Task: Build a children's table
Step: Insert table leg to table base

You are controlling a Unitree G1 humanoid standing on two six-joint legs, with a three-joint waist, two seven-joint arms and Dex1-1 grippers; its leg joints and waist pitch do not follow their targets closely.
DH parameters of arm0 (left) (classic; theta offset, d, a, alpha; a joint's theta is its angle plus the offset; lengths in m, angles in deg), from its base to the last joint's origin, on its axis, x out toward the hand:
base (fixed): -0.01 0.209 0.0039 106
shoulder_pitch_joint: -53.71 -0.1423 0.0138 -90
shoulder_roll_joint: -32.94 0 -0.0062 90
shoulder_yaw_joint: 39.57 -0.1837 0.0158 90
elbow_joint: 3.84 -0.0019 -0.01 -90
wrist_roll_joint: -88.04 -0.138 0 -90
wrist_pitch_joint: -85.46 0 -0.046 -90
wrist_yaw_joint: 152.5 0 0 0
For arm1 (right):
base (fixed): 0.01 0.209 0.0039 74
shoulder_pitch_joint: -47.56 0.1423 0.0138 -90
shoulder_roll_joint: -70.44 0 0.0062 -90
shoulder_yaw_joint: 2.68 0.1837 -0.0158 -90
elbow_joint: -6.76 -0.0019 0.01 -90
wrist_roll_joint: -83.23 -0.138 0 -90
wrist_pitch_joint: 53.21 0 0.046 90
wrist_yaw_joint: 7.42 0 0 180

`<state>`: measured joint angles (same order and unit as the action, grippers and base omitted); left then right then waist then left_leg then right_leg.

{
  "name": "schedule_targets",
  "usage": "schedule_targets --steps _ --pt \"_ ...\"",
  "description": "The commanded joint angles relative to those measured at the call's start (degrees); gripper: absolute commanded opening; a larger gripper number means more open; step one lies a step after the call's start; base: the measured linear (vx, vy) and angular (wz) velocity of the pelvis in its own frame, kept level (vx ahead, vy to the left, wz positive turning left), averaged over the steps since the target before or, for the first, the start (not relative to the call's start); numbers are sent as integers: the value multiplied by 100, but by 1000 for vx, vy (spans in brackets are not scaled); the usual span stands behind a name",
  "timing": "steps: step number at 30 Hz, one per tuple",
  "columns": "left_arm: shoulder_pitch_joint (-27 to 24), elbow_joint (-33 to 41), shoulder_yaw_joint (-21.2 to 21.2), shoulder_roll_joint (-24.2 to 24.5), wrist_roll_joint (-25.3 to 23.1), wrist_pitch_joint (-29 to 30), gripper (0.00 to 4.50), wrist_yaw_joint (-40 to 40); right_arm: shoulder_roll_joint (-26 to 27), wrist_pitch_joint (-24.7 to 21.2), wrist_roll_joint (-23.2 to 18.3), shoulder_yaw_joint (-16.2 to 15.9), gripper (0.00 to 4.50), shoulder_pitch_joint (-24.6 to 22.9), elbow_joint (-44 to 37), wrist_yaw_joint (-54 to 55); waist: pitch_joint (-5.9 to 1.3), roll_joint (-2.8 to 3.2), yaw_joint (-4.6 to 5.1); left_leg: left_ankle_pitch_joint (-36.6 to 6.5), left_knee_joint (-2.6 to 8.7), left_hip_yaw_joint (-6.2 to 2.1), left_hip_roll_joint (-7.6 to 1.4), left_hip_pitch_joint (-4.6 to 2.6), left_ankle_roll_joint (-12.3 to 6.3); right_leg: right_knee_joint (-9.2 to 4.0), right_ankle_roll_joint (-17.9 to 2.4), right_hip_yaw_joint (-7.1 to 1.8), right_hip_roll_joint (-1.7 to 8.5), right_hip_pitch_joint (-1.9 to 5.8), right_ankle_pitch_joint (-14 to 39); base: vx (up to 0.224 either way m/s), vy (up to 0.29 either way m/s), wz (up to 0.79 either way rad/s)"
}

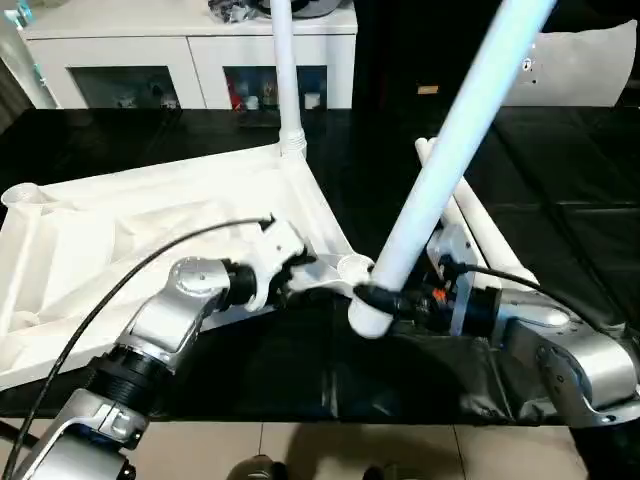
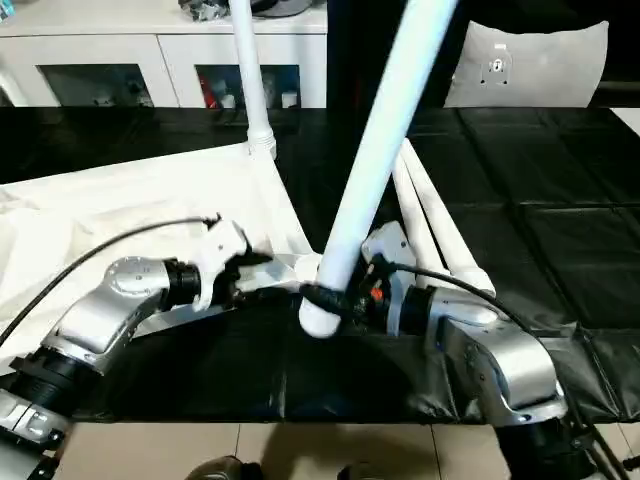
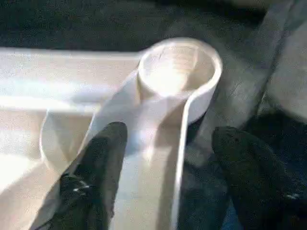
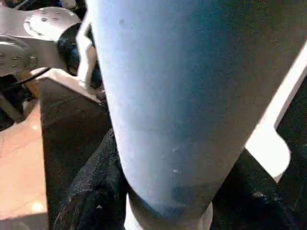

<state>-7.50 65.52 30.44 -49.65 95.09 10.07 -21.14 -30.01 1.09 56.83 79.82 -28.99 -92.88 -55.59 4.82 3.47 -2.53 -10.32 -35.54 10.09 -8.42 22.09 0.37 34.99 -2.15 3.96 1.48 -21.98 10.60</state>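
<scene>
The children's table top lies upside down, white and ribbed, on the left of the black surface. One white leg stands upright in its far corner socket. My left gripper is open at the near right corner, its fingers either side of the rim, just short of the empty round socket. My right gripper is shut on a second leg, held tilted up to the right, with its lower end beside that socket. Two more legs lie on the surface behind it.
A black-covered work surface carries everything; its near edge drops to a tiled floor. A white cabinet with glass doors stands at the back, and a white panel stands at the back right.
</scene>
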Motion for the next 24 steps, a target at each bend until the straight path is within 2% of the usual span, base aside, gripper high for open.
schedule_targets --steps 1,5,7,9,10,14,18,21,24 --pt "117 -137 -32 20 -110 -88 285 -62 -25 63 90 -69 190 3 -147 28 -438 -7 -17 -1274 390 -268 -467 -134 -222 -596 -678 -353 717 216 2263 0 0 0" --pt "140 -292 -6 -22 -178 -211 264 -56 204 413 486 65 190 146 222 606 -441 -6 -13 -1275 388 -262 -461 -132 -176 -597 -749 -351 730 196 2267 0 0 0" --pt "175 -466 38 -82 -199 -342 233 -44 338 645 651 167 190 238 436 919 -444 -9 -3 -1312 385 -260 -454 -135 -145 -603 -755 -350 734 206 2272 0 0 0" --pt "186 -522 52 -101 -202 -385 230 -53 366 688 670 186 190 249 463 965 -447 -20 -4 -1328 394 -266 -467 -142 -144 -590 -760 -347 719 209 2229 0 0 0" --pt "198 -579 67 -125 -194 -506 213 -85 417 769 700 225 190 269 507 1052 -447 -11 -4 -1334 397 -268 -472 -136 -155 -578 -777 -354 726 213 2170 0 0 0" --pt "263 -771 70 -214 -120 -777 182 -378 445 914 782 209 190 274 582 1056 -462 -37 -11 -1223 386 -254 -462 -118 -202 -576 -785 -360 741 235 2091 0 0 0" --pt "372 -1039 -54 -177 -307 -1012 148 -515 437 1009 804 168 190 230 584 1002 -471 -16 -13 -1221 395 -261 -480 -122 -211 -561 -785 -366 744 236 2035 0 0 0" --pt "452 -1158 -34 -164 -306 -955 115 -589 422 1036 774 167 190 205 549 954 -472 -22 0 -1251 393 -260 -480 -126 -200 -555 -836 -368 750 240 2008 0 0 0" --pt "470 -1170 18 -126 -281 -828 101 -675 421 1049 757 169 190 192 528 937 -477 1 3 -1227 390 -258 -482 -121 -206 -547 -896 -368 744 244 1910 0 0 0"
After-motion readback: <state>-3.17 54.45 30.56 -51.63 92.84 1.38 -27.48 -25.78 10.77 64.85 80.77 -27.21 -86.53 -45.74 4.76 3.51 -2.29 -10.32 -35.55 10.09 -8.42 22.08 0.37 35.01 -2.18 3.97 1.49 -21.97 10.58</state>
